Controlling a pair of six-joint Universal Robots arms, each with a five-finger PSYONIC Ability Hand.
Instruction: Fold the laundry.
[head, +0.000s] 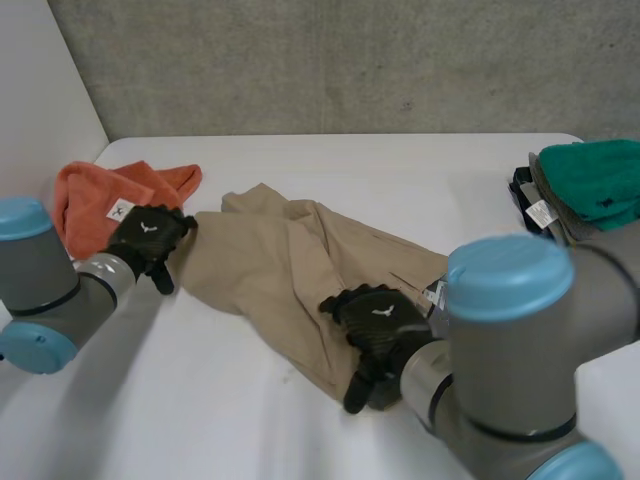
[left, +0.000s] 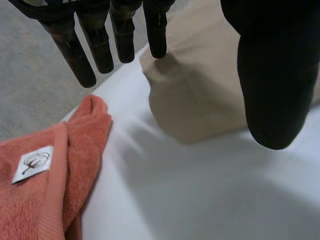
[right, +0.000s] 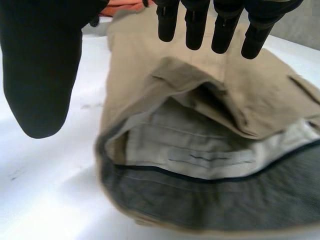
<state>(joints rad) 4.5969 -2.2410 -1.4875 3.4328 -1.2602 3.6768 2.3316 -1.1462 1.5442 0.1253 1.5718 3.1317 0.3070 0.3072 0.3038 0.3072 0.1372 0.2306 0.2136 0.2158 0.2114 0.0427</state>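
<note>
A pair of tan trousers (head: 270, 260) lies folded across the middle of the white table (head: 420, 180). My left hand (head: 150, 235) is at the trousers' left end, the leg end. In the left wrist view its fingers (left: 100, 45) are straight and apart from the thumb, hovering just over the tan cloth's edge (left: 200, 95) and holding nothing. My right hand (head: 380, 320) hovers over the waistband end near the front. There its fingers (right: 222, 25) are spread and straight above the open waistband (right: 200, 165), whose grey lining shows.
An orange towel (head: 100, 195) with a white label lies at the far left, close beside my left hand; its edge (left: 45, 175) shows below that hand's fingers. A stack of folded clothes with a green piece (head: 595, 180) on top stands at the right edge.
</note>
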